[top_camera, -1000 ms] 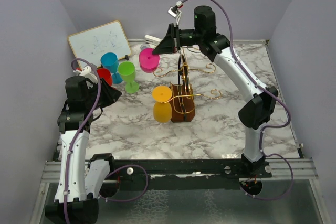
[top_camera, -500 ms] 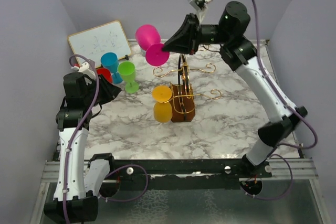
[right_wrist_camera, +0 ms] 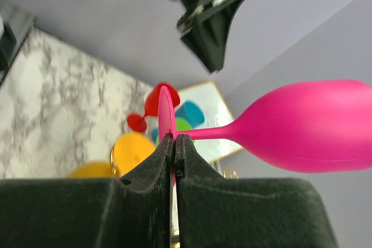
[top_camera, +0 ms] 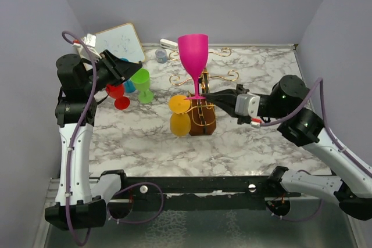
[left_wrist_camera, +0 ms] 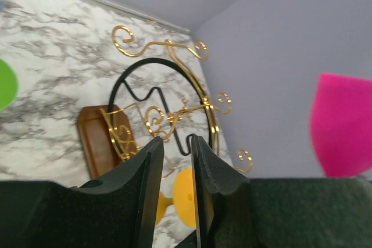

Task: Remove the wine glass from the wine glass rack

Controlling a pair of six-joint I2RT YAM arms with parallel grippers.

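Note:
My right gripper [top_camera: 204, 97] is shut on the flat foot of the pink wine glass [top_camera: 192, 53] and holds it upright in the air over the gold wire wine glass rack [top_camera: 202, 108]. In the right wrist view the fingertips [right_wrist_camera: 174, 137] pinch the pink foot disc [right_wrist_camera: 166, 111], and the bowl [right_wrist_camera: 308, 125] points right. An orange glass [top_camera: 180, 114] hangs on the rack's near left arm. My left gripper [top_camera: 135, 65] is raised at the left, slightly open and empty. In its wrist view [left_wrist_camera: 177, 140] it faces the rack [left_wrist_camera: 163, 105].
Green [top_camera: 141, 82], blue [top_camera: 128, 85] and red [top_camera: 118, 96] glasses stand at the back left, under my left gripper. A whiteboard [top_camera: 116, 40] leans on the back wall. A small grey cup [top_camera: 160, 56] and a white item [top_camera: 168, 43] sit at the back edge.
My right arm has swung the pink glass up and away from the rack's back arm and turned it upright. My left arm has risen, its gripper now over the coloured glasses.

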